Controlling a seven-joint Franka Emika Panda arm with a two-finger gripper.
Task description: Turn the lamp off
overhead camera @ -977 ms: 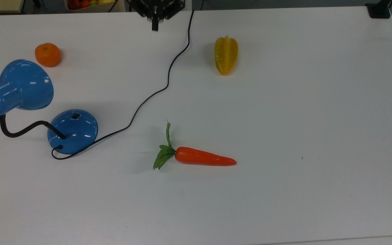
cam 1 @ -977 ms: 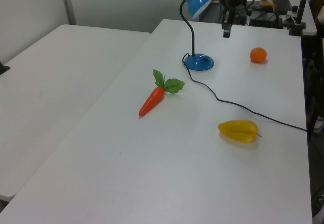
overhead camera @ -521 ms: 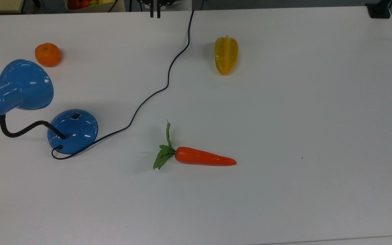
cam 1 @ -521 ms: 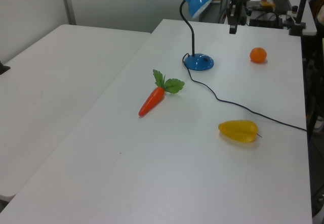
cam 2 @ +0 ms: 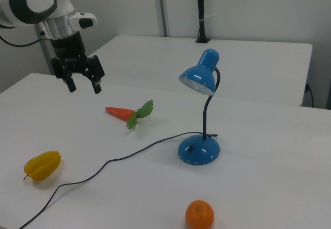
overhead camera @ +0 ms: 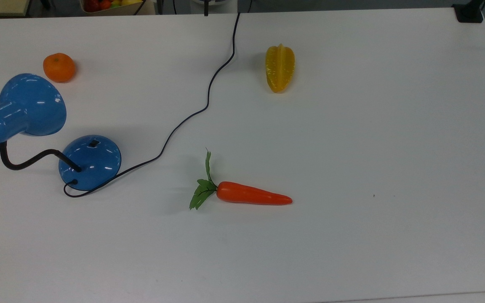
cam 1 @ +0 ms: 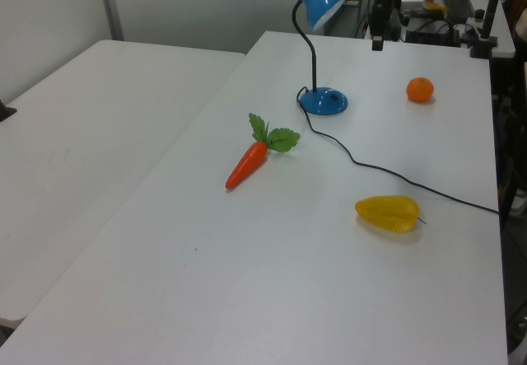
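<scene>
In the right view the end effector (cam 2: 83, 85) hangs in the air at the right view's left, above the white worktop (cam 2: 258, 187); its two dark fingers (cam 2: 96, 87) stand clearly spread with a wide gap between them, and nothing is held there; the white arm (cam 2: 39, 4) rises behind it. Below it, near the right view's lower left, lies a yellow starfruit (cam 2: 42, 165); a black cord (cam 2: 119, 159) runs past it across the worktop. Further right lies an orange carrot (cam 2: 120, 113) with green leaves. Then comes the lamp (cam 2: 199, 149), well apart from the end effector; its domed blue base sits flat on the worktop with a small black switch (cam 2: 191, 148) on the dome; the black gooseneck climbs from the base and bends over; the glossy blue shade (cam 2: 199, 75) tilts down toward the right view's left. Nearer the camera, just before the base, sits a tangerine (cam 2: 199, 214).

In the top view the lamp (overhead camera: 90, 162) stands at the top view's left, the shade (overhead camera: 25, 106) beyond the base, the tangerine (overhead camera: 59, 67) near the shade's rim; the cord (overhead camera: 192, 115) winds toward the far edge; the carrot (overhead camera: 251, 196) lies in the middle; the starfruit (overhead camera: 280, 68) lies to the right of the cord.
</scene>
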